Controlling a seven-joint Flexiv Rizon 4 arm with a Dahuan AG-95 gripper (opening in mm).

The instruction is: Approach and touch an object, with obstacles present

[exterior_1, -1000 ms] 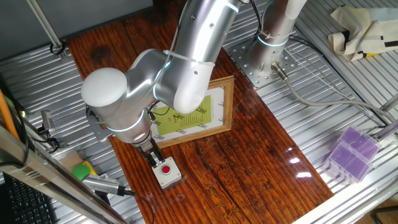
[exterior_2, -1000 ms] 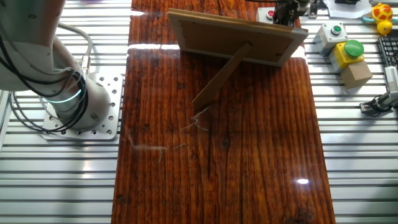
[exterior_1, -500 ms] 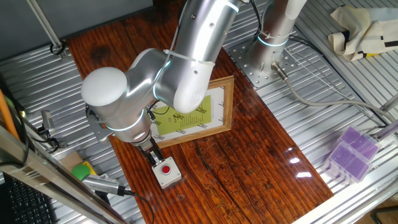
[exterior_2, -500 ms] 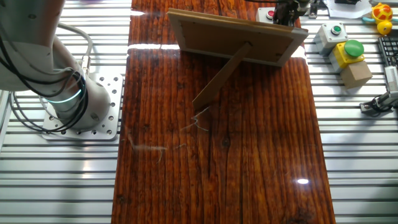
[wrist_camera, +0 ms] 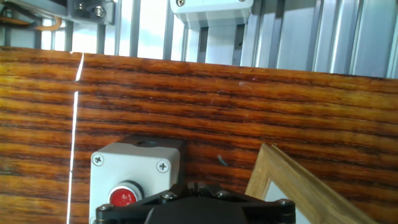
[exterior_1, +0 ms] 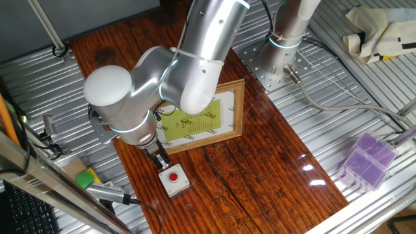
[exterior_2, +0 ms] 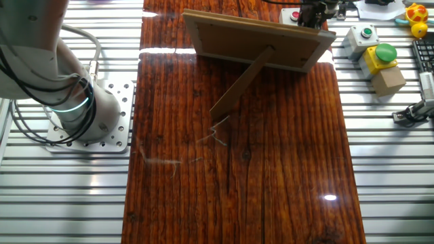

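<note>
— Now, position of the gripper [exterior_1: 158,158]?
— Just above the grey button box [exterior_1: 174,181], at its edge nearest the picture frame [exterior_1: 201,119]; contact or gap not determinable. Fingers pressed together.
— Location of the box?
— On the wooden bench [exterior_1: 260,162], just in front of the frame's lower left corner, apart from it. Red button [wrist_camera: 124,195] facing up.
— Beyond that?
— Frame propped upright on its rear strut [exterior_2: 241,83].
</note>
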